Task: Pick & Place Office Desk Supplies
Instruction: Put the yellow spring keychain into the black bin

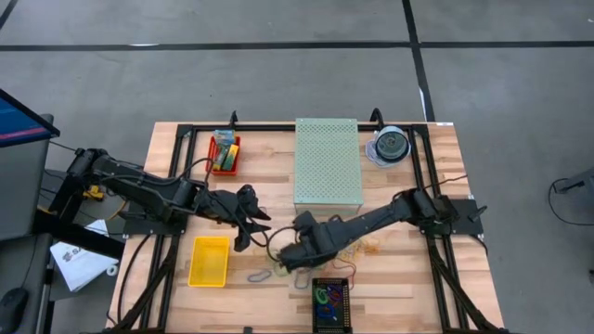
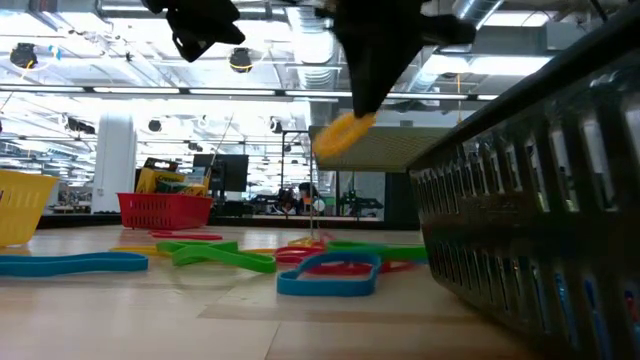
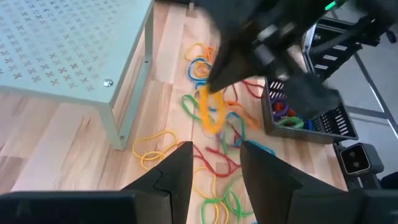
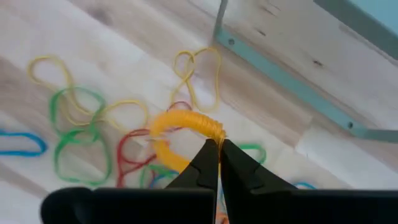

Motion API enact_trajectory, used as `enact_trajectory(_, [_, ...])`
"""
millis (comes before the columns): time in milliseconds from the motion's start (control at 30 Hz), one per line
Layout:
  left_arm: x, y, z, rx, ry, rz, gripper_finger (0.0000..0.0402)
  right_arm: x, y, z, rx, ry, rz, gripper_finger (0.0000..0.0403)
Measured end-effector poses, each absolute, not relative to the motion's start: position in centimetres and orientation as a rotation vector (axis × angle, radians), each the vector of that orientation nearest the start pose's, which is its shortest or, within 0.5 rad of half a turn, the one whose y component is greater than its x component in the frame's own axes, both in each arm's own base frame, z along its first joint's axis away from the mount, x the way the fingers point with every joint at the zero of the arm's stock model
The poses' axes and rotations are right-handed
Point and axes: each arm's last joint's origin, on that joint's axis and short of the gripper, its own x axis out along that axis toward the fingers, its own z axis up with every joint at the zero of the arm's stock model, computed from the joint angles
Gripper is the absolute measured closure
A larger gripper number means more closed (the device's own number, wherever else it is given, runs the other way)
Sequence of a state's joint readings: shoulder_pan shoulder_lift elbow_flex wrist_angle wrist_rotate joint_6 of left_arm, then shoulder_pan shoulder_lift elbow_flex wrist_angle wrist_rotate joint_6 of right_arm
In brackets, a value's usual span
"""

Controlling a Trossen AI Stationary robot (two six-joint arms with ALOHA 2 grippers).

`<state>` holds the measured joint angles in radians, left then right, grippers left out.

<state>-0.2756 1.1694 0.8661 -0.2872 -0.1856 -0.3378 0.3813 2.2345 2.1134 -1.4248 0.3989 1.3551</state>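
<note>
Pinched in the right gripper (image 4: pixel 219 147), jaws closed on it, an orange rubber band (image 4: pixel 180 124) hangs above the loose bands beside the pale green perforated box (image 1: pixel 326 160); left gripper (image 3: pixel 216 163) hovers nearby, jaws partly open, empty.

Two dark jointed arms, black tapered fingers (image 4: pixel 211 163) (matte), thin trailing cables

black mesh tray (image 2: pixel 540 200) cut off by low view's right edge, yellow basket (image 2: pixel 20 205) cut off at left
</note>
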Motion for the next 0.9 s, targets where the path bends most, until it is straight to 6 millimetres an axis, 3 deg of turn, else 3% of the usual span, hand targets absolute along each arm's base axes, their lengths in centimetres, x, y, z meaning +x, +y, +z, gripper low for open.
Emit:
enact_trajectory(267, [23.9, -6.2, 27.4, -0.186, 0.614, 0.017, 0.0274, 39.5, 16.6, 27.9, 0.541, 1.089, -0.904, 0.0403])
enact_trajectory(367, [23.8, -6.2, 27.4, -0.181, 0.625, 0.018, 0.0274, 38.8, 18.3, 28.4, 0.572, 1.136, -0.843, 0.0403])
enact_trajectory(733, [23.7, -6.4, 27.3, -0.138, 0.637, 0.001, 0.0274, 35.6, 23.6, 27.5, 0.727, 1.259, -0.849, 0.0403])
enact_trajectory(900, [23.7, -6.6, 27.3, -0.138, 0.635, -0.007, 0.0274, 34.1, 25.5, 26.2, 0.769, 1.318, -0.901, 0.0403])
